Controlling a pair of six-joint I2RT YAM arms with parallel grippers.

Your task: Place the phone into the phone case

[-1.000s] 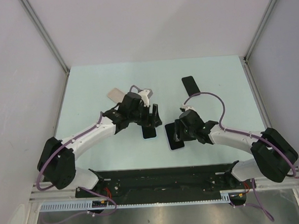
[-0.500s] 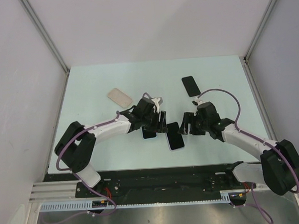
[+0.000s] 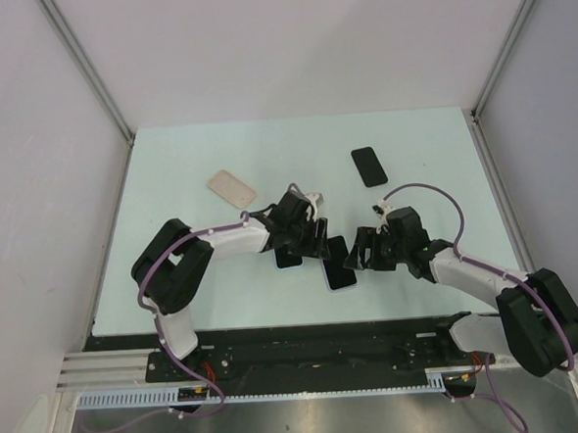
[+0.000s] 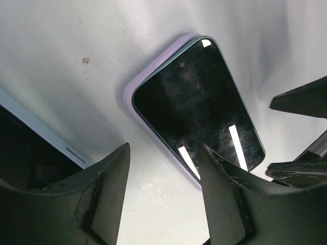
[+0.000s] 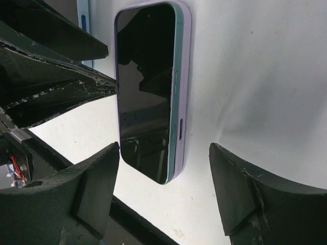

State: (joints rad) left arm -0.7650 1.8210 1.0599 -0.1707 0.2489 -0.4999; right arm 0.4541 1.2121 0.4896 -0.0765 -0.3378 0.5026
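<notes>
Pincers spread apart, gripping nothing: left pincer (image 4: 163,153), right pincer (image 5: 164,150).
Flanking phone (image 3: 338,264), screen-up in lilac phone case (image 5: 186,76) on desk (image 3: 169,175), teal edge showing above case rim. Farther back: tan case (image 3: 231,188) at left, dark second phone (image 3: 368,165) at right.

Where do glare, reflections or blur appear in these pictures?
Left wrist: the phone screen mirrors two bright light strips, and the near fingers loom large and dark. Right wrist: the screen reflects dark shapes. Top external: even light, soft shadows under the arms.
</notes>
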